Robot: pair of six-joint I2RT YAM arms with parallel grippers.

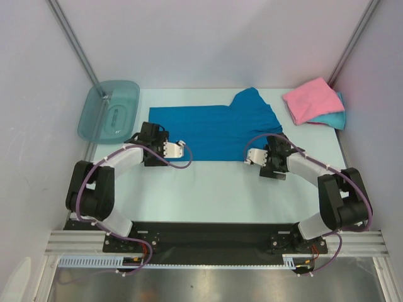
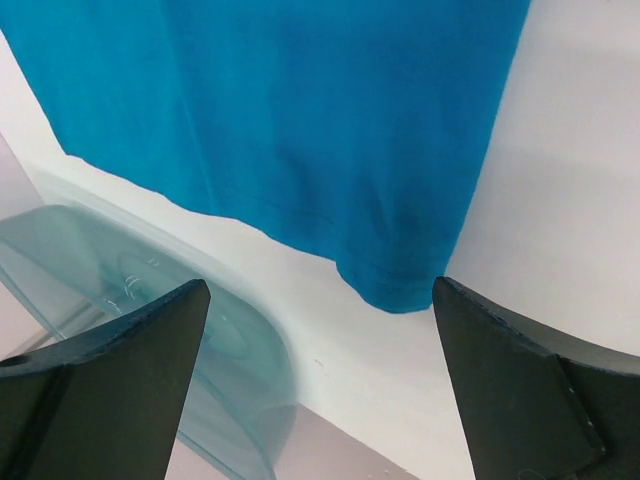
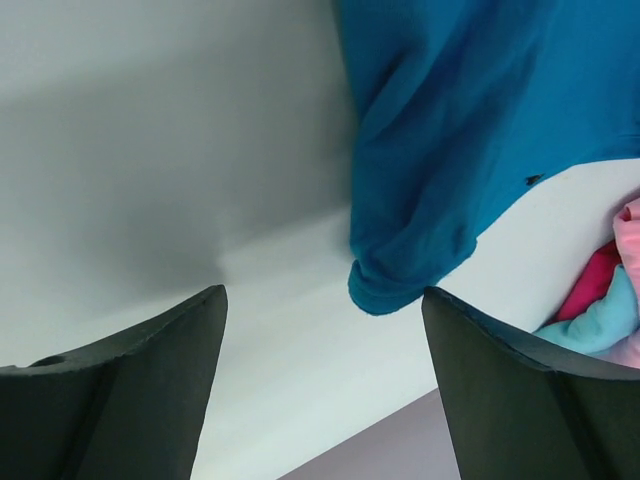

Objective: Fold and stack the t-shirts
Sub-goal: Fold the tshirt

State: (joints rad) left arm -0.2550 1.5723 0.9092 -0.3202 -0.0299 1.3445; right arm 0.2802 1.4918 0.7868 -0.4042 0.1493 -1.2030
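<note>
**Fold step pending: nothing gripped, corners in reach**

The counter carries the deep blue t-shirt spread flat at centre, bunched toward 1 o'clock. The teal bin at 10 o'clock shows no contents. The pink t-shirt lies folded on the turquoise t-shirt at 2 o'clock. Left fingers and right fingers stand wide apart, empty, facing the near corners. Recommendation: pinch both corners level, lift together, keep the hem taut.

You have the right gripper with fingers spread wide over the counter. The deep blue t-shirt bunches just beyond them, with the pink t-shirt and turquoise t-shirt at the right.
</note>
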